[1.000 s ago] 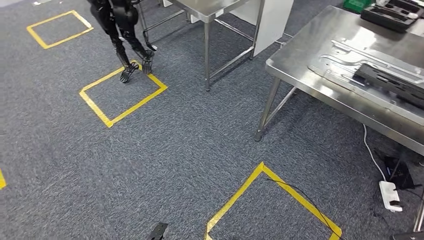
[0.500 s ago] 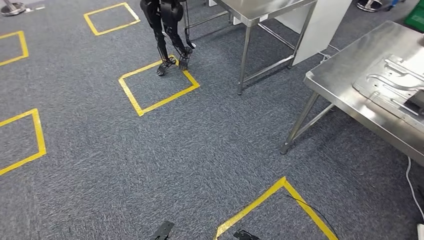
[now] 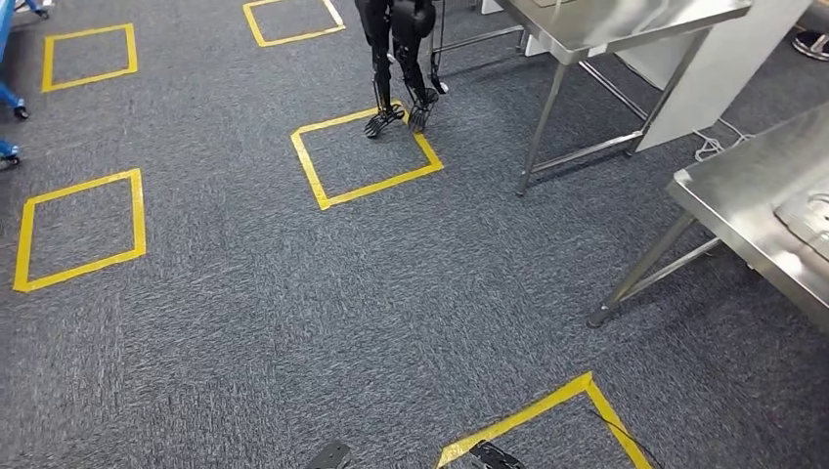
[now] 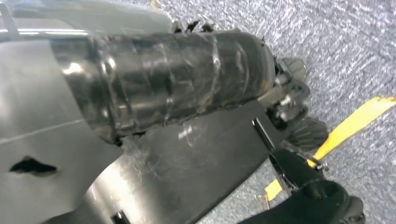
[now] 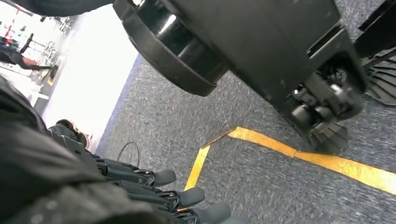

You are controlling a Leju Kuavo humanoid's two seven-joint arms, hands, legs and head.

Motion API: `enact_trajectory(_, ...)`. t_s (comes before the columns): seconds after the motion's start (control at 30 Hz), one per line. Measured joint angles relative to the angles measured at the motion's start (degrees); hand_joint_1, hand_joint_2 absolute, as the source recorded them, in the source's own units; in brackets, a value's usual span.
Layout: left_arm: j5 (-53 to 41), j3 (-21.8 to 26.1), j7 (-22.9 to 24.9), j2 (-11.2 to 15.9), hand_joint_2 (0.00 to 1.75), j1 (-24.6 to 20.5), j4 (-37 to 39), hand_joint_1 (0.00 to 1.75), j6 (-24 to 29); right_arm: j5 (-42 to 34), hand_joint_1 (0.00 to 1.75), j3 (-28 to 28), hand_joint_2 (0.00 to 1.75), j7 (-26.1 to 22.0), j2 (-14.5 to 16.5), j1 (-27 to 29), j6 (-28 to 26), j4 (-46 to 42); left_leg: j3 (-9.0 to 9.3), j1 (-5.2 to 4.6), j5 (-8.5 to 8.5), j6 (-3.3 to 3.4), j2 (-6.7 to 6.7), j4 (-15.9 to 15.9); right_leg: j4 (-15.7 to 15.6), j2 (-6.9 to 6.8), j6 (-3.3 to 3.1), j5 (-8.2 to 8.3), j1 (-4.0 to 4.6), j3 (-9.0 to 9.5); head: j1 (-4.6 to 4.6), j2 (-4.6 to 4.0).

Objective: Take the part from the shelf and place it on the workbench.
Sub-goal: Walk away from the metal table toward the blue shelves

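Head view, left to right: yellow floor squares (image 3: 80, 229) on grey carpet at left; second robot (image 3: 396, 59) standing top centre; steel table (image 3: 626, 20) upper right; workbench (image 3: 753, 210) at right edge.

Right hand (image 5: 154, 193), right wrist view: fingers loosely apart, holding nothing. Left hand: state cannot tell. Part and shelf: whereabouts cannot tell.

Step, judged: turning to find shelf. Keep turn slow, feet clear of workbench leg and floor cable.

Versus earlier frame: whole scene slid right, so camera swung left.

Robotics lab: grey carpet (image 3: 293, 313), yellow taped squares (image 3: 367, 156), steel workbenches (image 3: 772, 220), another humanoid robot (image 3: 396, 59)
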Motion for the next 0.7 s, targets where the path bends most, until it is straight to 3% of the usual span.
enact_trajectory(0.07, -0.1, -0.1, 0.0, 0.0, 0.0, -0.1, 0.0, 0.0, 0.0, 0.0, 0.0, -0.2, 0.0, -0.1, -0.2, -0.1, 0.0, 0.0, 0.27, 0.3, 0.22, 0.63, -1.06, -0.4, 2.3, 2.64, 0.47, -1.67, -0.24, -0.94, 0.33, 0.0)
enact_trajectory(0.1, -0.1, -0.1, 0.0, 0.0, 0.0, -0.2, 0.0, 0.0, 0.0, -0.1, 0.0, -0.3, 0.0, -0.1, -0.3, -0.1, 0.0, 0.0, 0.29, 0.33, 0.25, 0.88, -1.6, -0.4, 5.6, 4.3, 0.52, -3.35, -0.31, -2.53, 0.58, -0.01)
enact_trajectory(0.17, -0.2, -0.4, 0.1, -0.1, 0.0, -0.4, 0.0, 0.0, 0.0, -0.3, 0.0, -0.5, 0.0, -0.3, -0.4, 0.1, 0.0, 0.0, 0.25, 0.19, 0.26, 1.27, -2.94, -0.4, 13.6, 5.7, 0.42, -6.47, -0.25, -6.7, 0.79, 0.0)
enact_trajectory(0.2, -0.3, -0.4, 0.1, -0.1, 0.0, -0.5, 0.0, 0.0, 0.0, -0.5, 0.0, -0.6, 0.0, -0.4, -0.4, 0.2, 0.0, 0.0, 0.26, 0.1, 0.23, 1.36, -3.78, -0.3, 16.4, 5.95, 0.33, -6.99, -0.21, -8.38, 0.8, 0.0)
enact_trajectory(0.23, -0.4, -0.5, 0.1, -0.1, 0.0, -0.5, 0.0, 0.0, 0.0, -0.7, 0.0, -0.7, 0.0, -0.4, -0.5, 0.3, 0.0, 0.0, 0.3, 0.04, 0.22, 1.38, -4.63, -0.3, 16.6, 6.06, 0.21, -6.12, -0.18, -8.89, 0.81, 0.0)
enact_trajectory(0.3, -0.5, -0.5, 0.2, -0.2, 0.0, -0.6, 0.0, 0.0, 0.0, -1.0, 0.0, -0.8, 0.0, -0.5, -0.7, 0.3, 0.0, 0.0, 0.45, 0.01, 0.15, 1.29, -6.36, -0.1, 10.6, 6.82, -0.21, -1.65, -0.18, -6.78, 0.81, -0.01)
enact_trajectory(0.37, -0.6, -0.6, 0.3, -0.2, 0.0, -0.8, 0.0, 0.0, 0.0, -1.1, 0.0, -1.0, 0.0, -0.6, -0.9, 0.1, 0.1, 0.0, 0.36, -0.04, -0.02, 0.98, -7.73, 0.3, 3.3, 9.11, -0.51, 1.44, -0.27, -3.77, 0.77, -0.01)
enact_trajectory(0.43, -0.6, -0.9, 0.4, -0.3, 0.0, -0.9, 0.0, 0.0, 0.0, -1.1, 0.0, -1.1, 0.0, -0.7, -1.0, 0.0, 0.3, 0.0, -0.02, 0.07, 0.01, 0.45, -8.73, 0.3, 0.9, 10.14, -0.65, 1.75, -0.22, -2.71, 0.73, -0.01)
enact_trajectory(0.47, -0.7, -1.1, 0.4, -0.3, 0.0, -0.9, 0.0, 0.0, 0.0, -1.2, 0.0, -1.1, 0.0, -0.7, -1.0, 0.0, 0.4, 0.0, -0.21, 0.14, 0.1, 0.12, -9.29, 0.3, 0.7, 9.58, -0.81, 1.94, -0.21, -2.58, 0.75, -0.01)
enact_trajectory(0.5, -0.7, -1.3, 0.4, -0.2, 0.0, -0.9, 0.0, 0.0, 0.0, -1.2, 0.0, -1.1, 0.0, -0.7, -0.9, -0.1, 0.5, 0.0, -0.34, 0.18, 0.12, -0.21, -9.15, 0.3, 0.6, 8.96, -1.11, 2.07, -0.26, -2.44, 0.75, -0.01)
enact_trajectory(0.57, -0.7, -1.4, 0.4, -0.1, 0.0, -1.0, 0.0, 0.0, 0.0, -1.2, 0.0, -1.1, 0.0, -0.8, -0.9, -0.2, 0.6, -0.1, -1.23, 0.04, -1.03, -0.97, -6.73, 2.1, 0.0, 7.75, -1.76, 2.23, -0.45, -2.01, 0.44, -0.01)
enact_trajectory(0.63, -0.7, -1.5, 0.4, -0.1, 0.0, -1.1, 0.0, 0.0, 0.0, -1.2, 0.0, -1.2, 0.0, -0.8, -1.0, -0.2, 0.6, -0.1, -4.09, 0.18, -4.03, -1.65, -3.59, 8.0, -0.1, 6.38, -2.25, 2.11, -0.39, -1.72, 0.05, -0.01)
enact_trajectory(0.7, -0.7, -1.5, 0.4, -0.1, 0.0, -1.2, 0.0, 0.0, 0.0, -1.2, 0.0, -1.2, 0.0, -0.8, -1.0, 0.0, 0.6, -0.1, -7.57, 0.56, -6.32, -2.14, -2.63, 14.6, 0.0, 4.72, -2.48, 1.83, -0.31, -1.65, -0.04, -0.01)
